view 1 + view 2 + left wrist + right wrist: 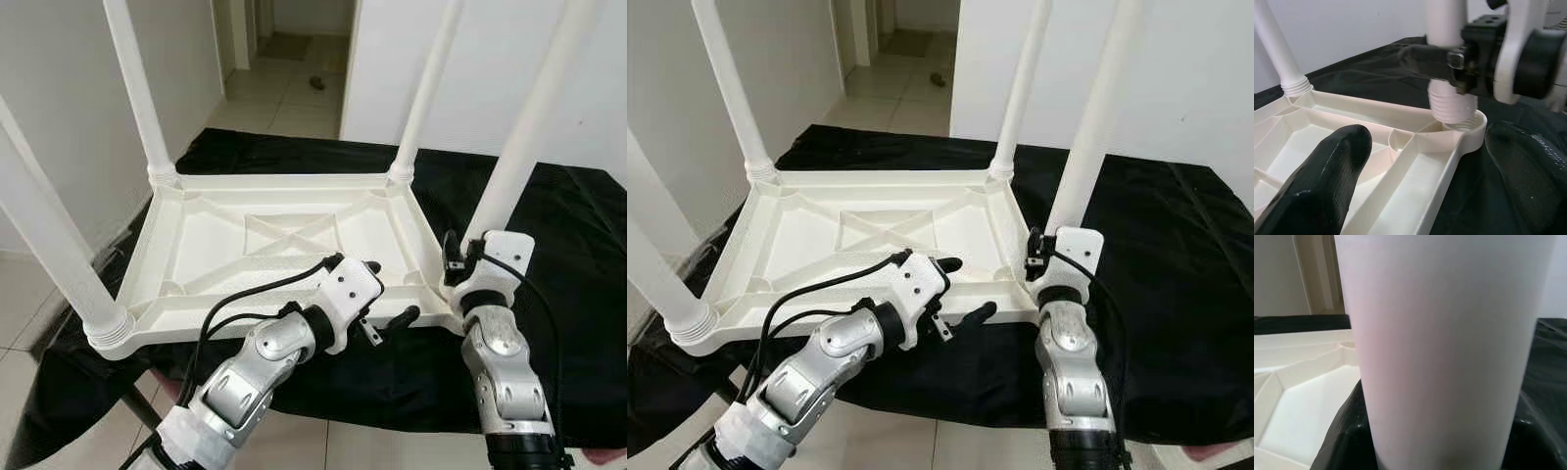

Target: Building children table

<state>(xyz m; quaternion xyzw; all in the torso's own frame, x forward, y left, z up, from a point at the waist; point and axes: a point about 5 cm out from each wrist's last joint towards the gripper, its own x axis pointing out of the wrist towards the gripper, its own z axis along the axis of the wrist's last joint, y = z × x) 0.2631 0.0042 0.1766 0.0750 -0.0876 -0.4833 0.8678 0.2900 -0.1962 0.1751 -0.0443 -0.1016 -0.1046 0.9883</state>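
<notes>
Four white legs stand in the upturned children's table (274,245) on the black-draped tabletop (578,255). Right gripper (460,257) clasps the near-right leg (519,147); left gripper (387,294) spreads wide astride the frame. Next likely: twisting it tight.

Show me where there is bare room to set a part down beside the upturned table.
Free: the black cloth right of the upside-down white plastic table, and the strip behind it. Crowded: the near right corner, where the right hand grips a white leg and the left hand straddles the rim.
</notes>
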